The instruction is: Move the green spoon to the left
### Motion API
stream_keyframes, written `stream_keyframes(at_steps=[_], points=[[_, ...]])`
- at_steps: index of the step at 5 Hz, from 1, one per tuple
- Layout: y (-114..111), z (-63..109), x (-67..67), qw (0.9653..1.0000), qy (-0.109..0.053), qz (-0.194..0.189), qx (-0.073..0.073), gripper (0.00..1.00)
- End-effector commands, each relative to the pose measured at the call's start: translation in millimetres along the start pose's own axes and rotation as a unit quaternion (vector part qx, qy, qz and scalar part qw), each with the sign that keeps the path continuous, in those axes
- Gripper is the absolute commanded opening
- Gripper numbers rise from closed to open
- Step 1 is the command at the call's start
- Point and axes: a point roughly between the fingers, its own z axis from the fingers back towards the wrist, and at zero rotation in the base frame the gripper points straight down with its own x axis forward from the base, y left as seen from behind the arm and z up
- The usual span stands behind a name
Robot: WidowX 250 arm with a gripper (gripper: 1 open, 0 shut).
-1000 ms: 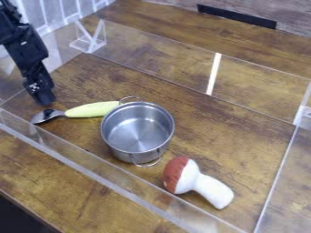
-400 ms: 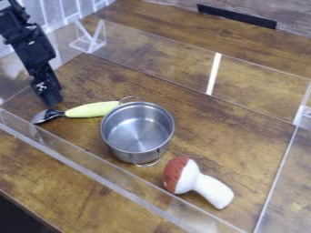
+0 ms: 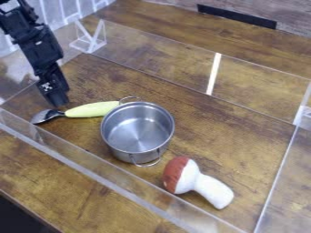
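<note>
The gripper (image 3: 55,94) is hanging at the left of the table, fingers spread wide and grasping nothing, tips pointing steeply down; it is sitting just above and slightly behind the bowl end of the green spoon (image 3: 83,110), near it but apparently not touching; the spoon is lying flat on the wooden table (image 3: 231,127), silver bowl toward the left edge, pale yellow-green handle running right until its tip is almost meeting the rim of the steel pot (image 3: 137,130); whether handle and pot are touching is too close to call; the mushroom toy (image 3: 195,181) is lying well apart at lower right, inside the clear acrylic wall (image 3: 73,155) that is fencing the table; task looks not yet started, spoon untouched; risks from here: fingers coming down on the thin metal bowl instead of the thick handle and slipping off; the rounded handle rolling or squirting out as the fingers close; a drag to the left running the spoon into the nearby acrylic wall, since little room is left on that side.
</note>
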Motion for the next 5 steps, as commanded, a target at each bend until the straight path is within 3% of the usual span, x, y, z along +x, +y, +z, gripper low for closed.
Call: stream_keyframes(at_steps=[1, 2, 3, 4, 5], points=[[-13, -4.5, 11.9, 0.9991, 0.007, -0.037, -0.018, 1.00], [-11, -5.1, 11.2, 0.9990, 0.006, -0.035, -0.027, 1.00], [-9, -3.1, 16.9, 0.9978, 0.012, -0.054, -0.036, 0.00], [-7, -4.2, 21.8, 0.9962, 0.017, -0.072, -0.046, 0.00], [-8, 0.5, 18.0, 0.9957, 0.019, -0.074, -0.052, 0.00]])
